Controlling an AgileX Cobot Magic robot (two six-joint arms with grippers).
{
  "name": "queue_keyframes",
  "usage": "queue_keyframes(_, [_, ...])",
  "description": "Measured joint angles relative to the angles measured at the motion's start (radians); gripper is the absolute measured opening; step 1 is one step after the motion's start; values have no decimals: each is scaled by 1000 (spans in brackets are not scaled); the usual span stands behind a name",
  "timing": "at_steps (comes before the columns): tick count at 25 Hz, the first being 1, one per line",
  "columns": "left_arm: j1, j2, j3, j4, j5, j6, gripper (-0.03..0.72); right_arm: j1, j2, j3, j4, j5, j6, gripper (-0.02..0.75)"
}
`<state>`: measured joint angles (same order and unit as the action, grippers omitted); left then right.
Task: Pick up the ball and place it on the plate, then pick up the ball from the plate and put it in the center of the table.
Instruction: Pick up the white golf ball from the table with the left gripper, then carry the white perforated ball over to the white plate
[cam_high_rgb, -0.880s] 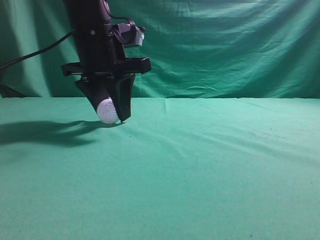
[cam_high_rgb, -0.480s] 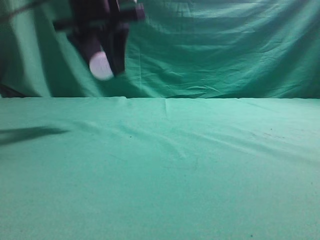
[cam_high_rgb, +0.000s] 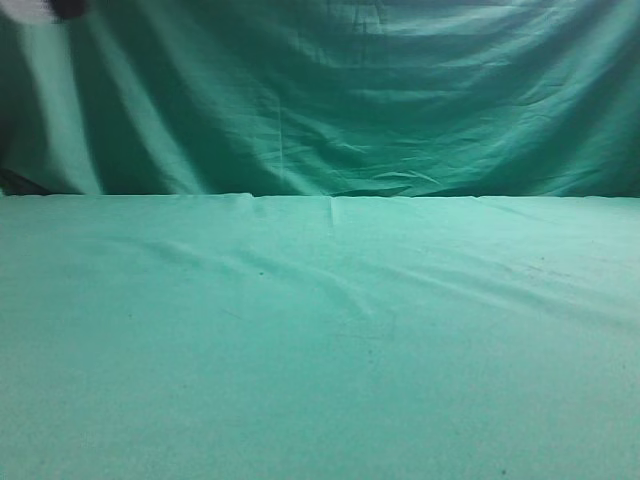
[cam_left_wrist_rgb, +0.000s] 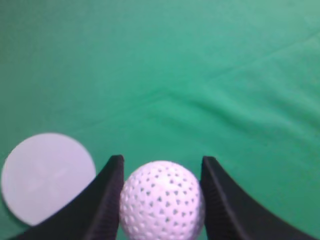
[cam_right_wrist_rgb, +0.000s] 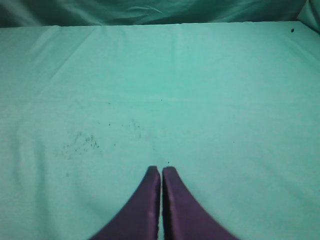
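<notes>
Across the whole lower half of my exterior feed lies the counter (cam_high_rgb: 330, 340), a wide sheet of slightly wrinkled green cloth, and behind it hangs a folded green curtain (cam_high_rgb: 400, 90). On my left wrist feed I look down on that same cloth from above, with a pale round plate (cam_left_wrist_rgb: 47, 177) lying flat on it at the lower left. The left end effector (cam_left_wrist_rgb: 161, 200) has its two black fingers (cam_left_wrist_rgb: 102, 205) spread only as wide as the ball (cam_left_wrist_rgb: 161, 201), and they press against it on either side; the ball is white and dimpled and sits in the air above the cloth, just right of the plate in that feed. On my right wrist feed the right end effector (cam_right_wrist_rgb: 161, 180) has its dark fingers pressed together with nothing between them, above bare cloth marked with a few dark specks (cam_right_wrist_rgb: 80, 142).
</notes>
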<state>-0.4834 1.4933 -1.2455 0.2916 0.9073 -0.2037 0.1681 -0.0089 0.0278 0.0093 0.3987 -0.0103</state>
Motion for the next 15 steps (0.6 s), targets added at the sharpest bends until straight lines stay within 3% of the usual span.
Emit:
queue_keyframes(4, [32, -88, 136, 95, 0, -105, 309, 0, 0, 0, 0, 0, 0, 0])
queue_keyframes(7, [112, -98, 189, 92, 21, -122, 309, 0, 0, 0, 0, 0, 0, 0])
queue_keyframes(11, [265, -98, 222, 82, 10, -125, 309, 0, 0, 0, 0, 0, 0, 0])
queue_keyframes(15, [437, -87, 222, 4, -58, -86, 309, 0, 0, 0, 0, 0, 0, 0])
